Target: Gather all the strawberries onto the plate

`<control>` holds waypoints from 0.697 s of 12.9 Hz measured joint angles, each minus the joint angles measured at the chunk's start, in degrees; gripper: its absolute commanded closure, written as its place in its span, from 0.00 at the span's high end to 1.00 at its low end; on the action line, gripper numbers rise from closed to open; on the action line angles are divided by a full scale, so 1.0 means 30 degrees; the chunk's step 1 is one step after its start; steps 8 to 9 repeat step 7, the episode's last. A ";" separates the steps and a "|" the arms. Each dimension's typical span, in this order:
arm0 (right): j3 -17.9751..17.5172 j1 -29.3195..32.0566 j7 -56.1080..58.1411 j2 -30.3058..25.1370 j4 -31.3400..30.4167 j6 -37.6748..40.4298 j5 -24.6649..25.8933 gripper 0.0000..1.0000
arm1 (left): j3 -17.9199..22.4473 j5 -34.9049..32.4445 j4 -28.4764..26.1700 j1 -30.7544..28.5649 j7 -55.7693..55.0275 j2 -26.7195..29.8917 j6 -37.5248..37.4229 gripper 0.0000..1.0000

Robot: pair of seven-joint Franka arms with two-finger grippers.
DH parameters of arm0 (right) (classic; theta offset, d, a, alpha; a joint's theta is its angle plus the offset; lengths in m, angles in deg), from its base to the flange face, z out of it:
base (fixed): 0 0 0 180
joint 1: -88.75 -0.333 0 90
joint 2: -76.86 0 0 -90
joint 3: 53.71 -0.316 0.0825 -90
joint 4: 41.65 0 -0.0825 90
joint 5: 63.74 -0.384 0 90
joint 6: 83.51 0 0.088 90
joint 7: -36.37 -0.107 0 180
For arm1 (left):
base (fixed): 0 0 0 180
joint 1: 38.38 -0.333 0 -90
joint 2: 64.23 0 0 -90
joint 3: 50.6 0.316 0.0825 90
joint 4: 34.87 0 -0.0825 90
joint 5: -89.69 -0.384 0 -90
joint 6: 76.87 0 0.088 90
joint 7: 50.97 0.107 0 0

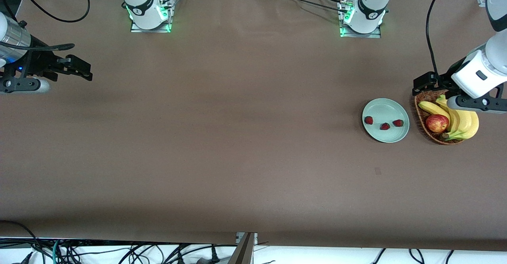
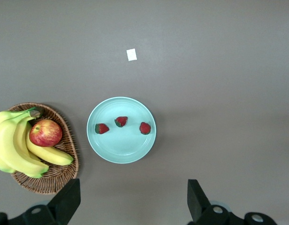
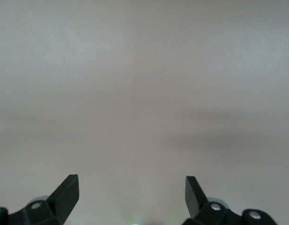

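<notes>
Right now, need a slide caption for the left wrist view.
Open left gripper above the table: three strawberries on the plate, basket of bananas and apple beside it.

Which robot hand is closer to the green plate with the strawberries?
The left gripper, open above the basket beside the plate. The right gripper waits open at the table's opposite end.

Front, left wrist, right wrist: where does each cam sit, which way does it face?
Front: high across the table, facing both bases; both arms show, left gripper over the basket.
Left wrist: on the raised left arm, looking down at the plate, three strawberries, basket; open jaws show.
Right wrist: looks down at bare table; right gripper open.
Shared: front and left wrist both show the plate.
</notes>
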 measured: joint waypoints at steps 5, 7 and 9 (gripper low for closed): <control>0.0001 0.0000 -0.0001 0.0000 0.0000 0.0000 0.0000 1.00 | 0.0012 0.0000 0.0481 -0.0022 0.0000 -0.0009 -0.0870 1.00; 0.0001 0.0000 -0.0001 0.0000 0.0000 0.0000 0.0000 1.00 | 0.0048 0.0000 0.0481 -0.0048 0.0001 -0.0041 -0.0985 1.00; 0.0001 0.0000 -0.0001 0.0000 0.0000 0.0000 0.0000 1.00 | 0.0048 0.0000 0.0481 -0.0048 0.0001 -0.0041 -0.0985 1.00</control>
